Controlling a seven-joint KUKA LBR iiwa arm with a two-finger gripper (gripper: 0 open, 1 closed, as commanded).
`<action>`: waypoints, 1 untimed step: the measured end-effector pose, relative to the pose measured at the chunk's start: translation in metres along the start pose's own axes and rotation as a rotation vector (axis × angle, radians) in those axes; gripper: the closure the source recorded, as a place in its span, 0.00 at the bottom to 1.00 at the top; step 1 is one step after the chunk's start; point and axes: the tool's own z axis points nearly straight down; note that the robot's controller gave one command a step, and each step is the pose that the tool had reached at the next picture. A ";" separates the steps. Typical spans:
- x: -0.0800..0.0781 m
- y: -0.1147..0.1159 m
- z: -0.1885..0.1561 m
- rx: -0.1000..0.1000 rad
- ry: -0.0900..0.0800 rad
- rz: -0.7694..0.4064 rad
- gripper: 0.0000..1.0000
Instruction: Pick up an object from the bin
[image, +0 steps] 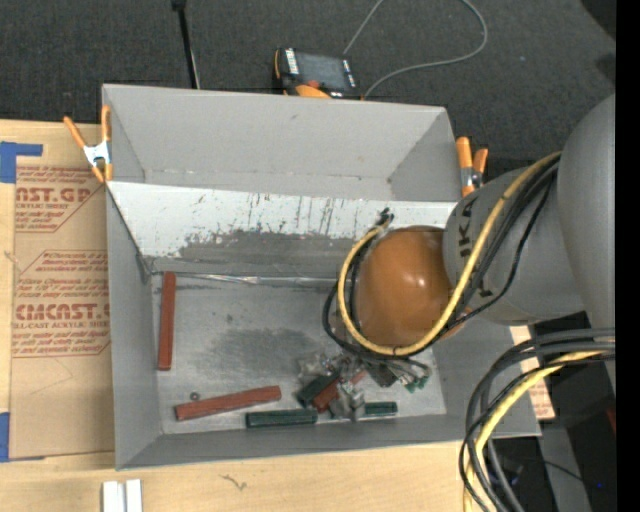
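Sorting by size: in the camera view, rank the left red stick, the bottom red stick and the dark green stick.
1. Bottom red stick and left red stick: about alike, unranked.
2. Dark green stick: smallest.

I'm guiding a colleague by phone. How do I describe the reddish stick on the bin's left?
Find the left wall of the grey bin. Inside it, on the floor, lies a reddish-brown stick running back to front. It lies alone, whereas the other reddish stick lies crosswise by the front wall, next to a dark green stick.
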 end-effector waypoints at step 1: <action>-0.074 0.036 -0.130 0.003 -0.013 0.025 1.00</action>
